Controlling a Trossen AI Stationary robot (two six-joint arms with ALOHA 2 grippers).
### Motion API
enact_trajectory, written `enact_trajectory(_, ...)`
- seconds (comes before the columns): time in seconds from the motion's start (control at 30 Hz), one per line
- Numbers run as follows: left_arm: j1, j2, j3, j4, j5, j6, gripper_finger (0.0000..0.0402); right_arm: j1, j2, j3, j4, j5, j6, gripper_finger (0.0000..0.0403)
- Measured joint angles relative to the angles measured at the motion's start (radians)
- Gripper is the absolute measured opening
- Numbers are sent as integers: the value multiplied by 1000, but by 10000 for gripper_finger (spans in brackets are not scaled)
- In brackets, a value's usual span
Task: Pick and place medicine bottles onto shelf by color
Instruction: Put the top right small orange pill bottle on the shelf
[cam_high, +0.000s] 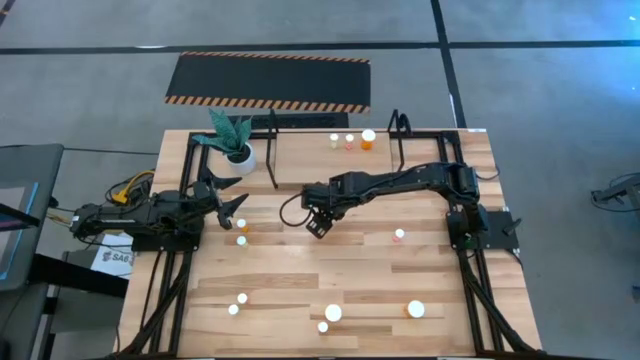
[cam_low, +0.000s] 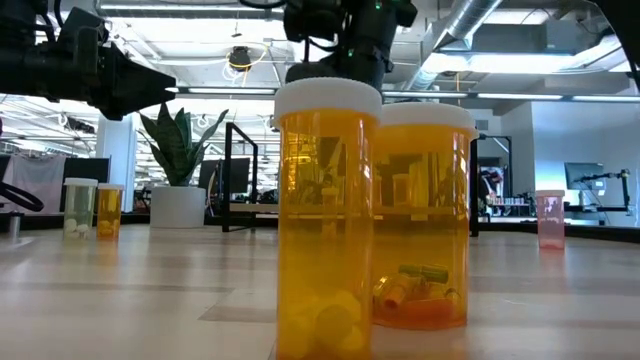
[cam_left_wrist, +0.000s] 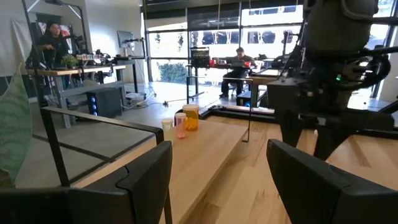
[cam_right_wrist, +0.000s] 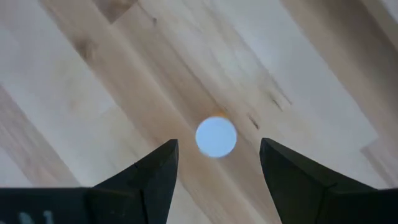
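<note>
My right tool (cam_right_wrist: 217, 155) hangs open and empty above a white-capped bottle (cam_right_wrist: 216, 136) standing mid-counter (cam_right_wrist: 74, 93), so I should centre the cap between both fingers and drop straight down before closing, to avoid tipping it.

Bright, even daylight all round

Big back windows (cam_left_wrist: 249, 37) blow out a bit; translucent orange pill bottles (cam_low: 328, 220) glow backlit, and the white bottle cap (cam_right_wrist: 216, 136) looks soft and blurry.

Glossy translucent plastic medicine bottles (cam_low: 370, 215), matt white caps; smooth pale wooden table (cam_high: 300, 270); black metal shelf (cam_high: 272, 150).
</note>
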Motion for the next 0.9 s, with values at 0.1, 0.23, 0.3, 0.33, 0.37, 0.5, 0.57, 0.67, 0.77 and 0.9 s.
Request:
enact_trajectory(0.1, 0, 0, 0, 0, 0, 0, 249, -2, -1, -31, 43, 0, 0, 248)
enact_trajectory(0.23, 0, 0, 0, 0, 0, 0, 249, -1, 0, -44, 58, 0, -1, 248)
enact_trajectory(0.3, 0, 0, 0, 0, 0, 0, 249, 0, 0, -45, 57, 0, -3, 248)
enact_trajectory(0.33, 0, 0, 0, 0, 0, 0, 249, 0, 0, -45, 56, 0, -3, 248)
enact_trajectory(0.37, 0, 0, 0, 0, 0, 0, 249, 0, 0, -45, 58, 0, -3, 248)
enact_trajectory(0.5, 0, 0, 0, 0, 0, 0, 249, 11, 15, -44, 76, 3, -23, 248)
enact_trajectory(0.57, 0, 0, 0, 0, 0, 0, 249, 15, 35, -46, 86, 3, -47, 248)
enact_trajectory(0.67, 0, 0, 0, 0, 0, 0, 249, 16, 67, -45, 94, -1, -50, 248)
enact_trajectory(0.77, 0, 0, 0, 0, 0, 0, 249, 2, 100, -45, 105, -30, -49, 248)
enact_trajectory(0.9, 0, 0, 0, 0, 0, 0, 249, -21, 113, -42, 122, -83, -52, 248)
